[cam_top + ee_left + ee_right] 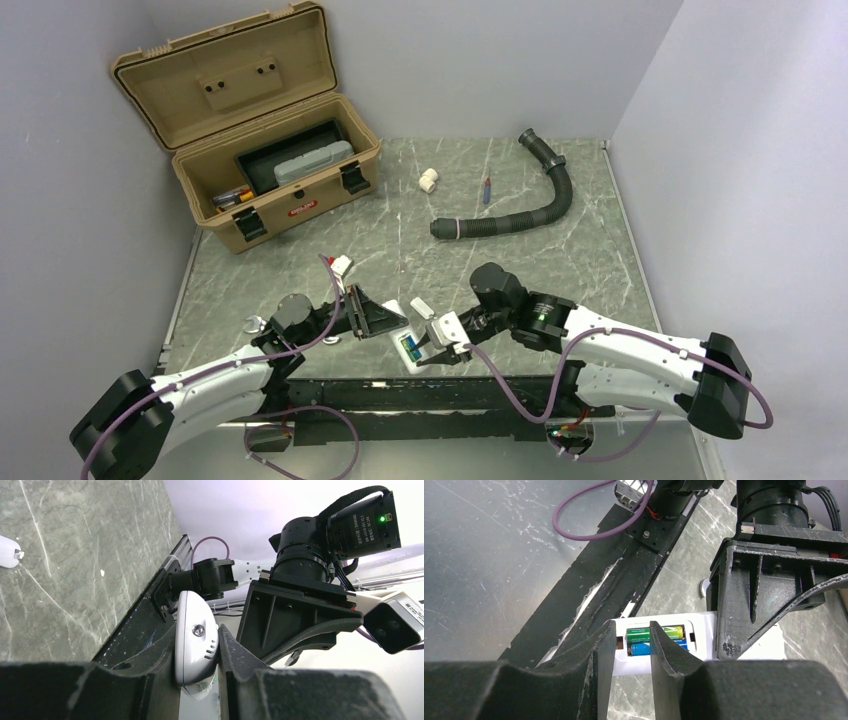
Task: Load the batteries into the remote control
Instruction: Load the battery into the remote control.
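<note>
Left fingers: my left gripper (pixel 197 630) is clamped on the remote control (pixel 196 650), with one finger against each broad face.
Right fingers: my right gripper (pixel 631 632) has a narrow gap between its fingers and nothing in that gap. Its tips stand over the open battery bay, and I cannot tell whether they touch the remote.
Remote's place: it is between my two grippers, near the near edge of the table (pixel 560 270), back side up. It hangs clear of the table.
Batteries: the green battery (pixel 671 631) and the blue battery (pixel 640 649) lie side by side in the bay, touching along their length.
Hidden: my right fingers cover part of both cells. The left gripper's black body blocks one end of the remote in the right wrist view. The left wrist view shows the remote only end-on, with a small clear emitter. The buttoned face shows nowhere.
Writing: the print on both cells is too small to read. "DAMIAO" is just legible on the motor housing (pixel 367 522) and the lines under it blur. The red label on the tan toolbox (pixel 290 205) is unreadable.
Cover piece: a small white cover piece (pixel 421 308) lies on the table near the remote, apart from it.
</note>
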Motion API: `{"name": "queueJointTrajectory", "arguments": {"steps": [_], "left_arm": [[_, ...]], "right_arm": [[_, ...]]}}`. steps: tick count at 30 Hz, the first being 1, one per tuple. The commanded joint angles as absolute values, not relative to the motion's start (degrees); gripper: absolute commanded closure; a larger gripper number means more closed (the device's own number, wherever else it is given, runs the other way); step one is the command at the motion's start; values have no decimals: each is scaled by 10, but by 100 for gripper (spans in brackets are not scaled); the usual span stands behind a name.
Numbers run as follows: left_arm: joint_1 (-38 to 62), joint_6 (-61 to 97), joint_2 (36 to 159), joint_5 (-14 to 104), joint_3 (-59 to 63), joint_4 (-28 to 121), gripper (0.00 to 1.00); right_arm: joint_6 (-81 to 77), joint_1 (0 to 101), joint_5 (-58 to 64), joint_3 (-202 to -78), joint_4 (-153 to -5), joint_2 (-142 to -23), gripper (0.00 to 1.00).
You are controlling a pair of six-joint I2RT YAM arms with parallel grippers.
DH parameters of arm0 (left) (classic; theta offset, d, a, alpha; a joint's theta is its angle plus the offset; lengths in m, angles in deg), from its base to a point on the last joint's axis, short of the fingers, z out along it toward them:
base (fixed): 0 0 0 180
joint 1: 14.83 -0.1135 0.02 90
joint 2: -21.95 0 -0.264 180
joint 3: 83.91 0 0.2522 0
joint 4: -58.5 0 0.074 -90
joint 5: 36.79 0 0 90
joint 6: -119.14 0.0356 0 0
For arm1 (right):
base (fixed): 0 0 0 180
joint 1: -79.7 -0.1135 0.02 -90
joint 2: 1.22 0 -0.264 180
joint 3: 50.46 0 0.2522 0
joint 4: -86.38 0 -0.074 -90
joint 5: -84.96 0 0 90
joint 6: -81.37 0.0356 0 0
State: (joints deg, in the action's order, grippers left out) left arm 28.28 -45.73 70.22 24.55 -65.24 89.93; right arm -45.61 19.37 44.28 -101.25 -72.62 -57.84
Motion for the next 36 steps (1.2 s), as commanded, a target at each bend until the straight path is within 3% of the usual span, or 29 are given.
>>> {"name": "queueJointTrajectory", "arguments": {"steps": [1, 36], "left_arm": [[286, -465, 705, 237, -635, 942, 100], [285, -464, 688, 222, -633, 956, 100]], "right_arm": [[-467, 196, 476, -1039, -746, -585, 67], [-469, 196, 456, -1019, -758, -625, 67]]}}
